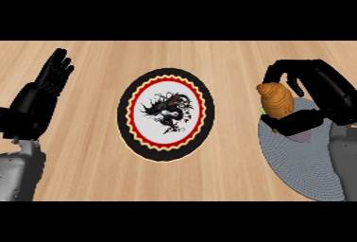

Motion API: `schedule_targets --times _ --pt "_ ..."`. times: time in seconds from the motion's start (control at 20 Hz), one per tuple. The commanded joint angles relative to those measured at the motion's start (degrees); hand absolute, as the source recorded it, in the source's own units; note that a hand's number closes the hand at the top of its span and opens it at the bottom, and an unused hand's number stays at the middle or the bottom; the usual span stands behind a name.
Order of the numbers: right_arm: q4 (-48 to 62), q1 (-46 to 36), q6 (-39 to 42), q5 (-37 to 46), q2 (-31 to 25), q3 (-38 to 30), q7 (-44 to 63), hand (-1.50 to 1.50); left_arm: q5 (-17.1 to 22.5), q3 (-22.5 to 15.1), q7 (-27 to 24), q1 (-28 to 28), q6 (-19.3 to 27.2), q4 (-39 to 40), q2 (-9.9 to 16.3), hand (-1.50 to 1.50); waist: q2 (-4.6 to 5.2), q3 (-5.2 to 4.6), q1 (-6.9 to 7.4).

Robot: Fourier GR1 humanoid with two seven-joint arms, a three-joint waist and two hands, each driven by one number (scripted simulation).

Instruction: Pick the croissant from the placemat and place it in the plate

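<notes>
Nearest you, at the lower right, the grey placemat (300,160) lies flat on the wooden bench (90,175), running off the right edge of the view, and your two grey forearms come up from the lower corners. Just beyond the mat's near part, your right robot hand (310,106) is grasping the croissant (275,100): the thumb passes under the pastry's lower end and the fingers arch over its top, so the golden-brown croissant stands nearly upright between them. It sits over the placemat's far left edge; whether it is touching the mat or raised off it, you cannot tell from this angle. In the middle of the bench, well apart from the placemat, you see the plate (166,114), with a black outer rim, a red and yellow scalloped ring, and a white centre bearing a black dragon figure. Nothing lies in the plate. On the far left, your left robot hand (49,80) is released, its fingers straight and pointing away from you, resting near the left edge.
</notes>
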Motion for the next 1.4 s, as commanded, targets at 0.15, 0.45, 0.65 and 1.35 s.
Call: schedule_targets --times 0.15,0.45,0.65,1.35 --pt "-0.23 -9.34 0.89 0.07 9.40 4.49 11.75 1.50 0.33 1.35 -2.08 -2.13 -2.16 2.90 0.32 0.00 0.27 0.01 0.52" --pt "11.15 -13.87 -5.73 5.95 19.46 11.38 13.99 1.50 -0.71 0.98 -1.65 0.10 -2.26 0.64 0.13 0.00 0.30 0.03 1.04" --pt "20.80 -17.26 -13.05 5.97 19.66 17.06 14.85 1.50 -1.41 -0.14 -1.44 -3.01 -0.97 3.36 -2.35 0.00 0.46 0.03 1.12" --pt "53.53 -33.19 -32.35 -8.81 19.78 25.03 13.47 -1.50 -1.59 -0.79 -0.71 -3.76 -1.98 2.68 -3.40 0.00 1.03 0.03 3.34"
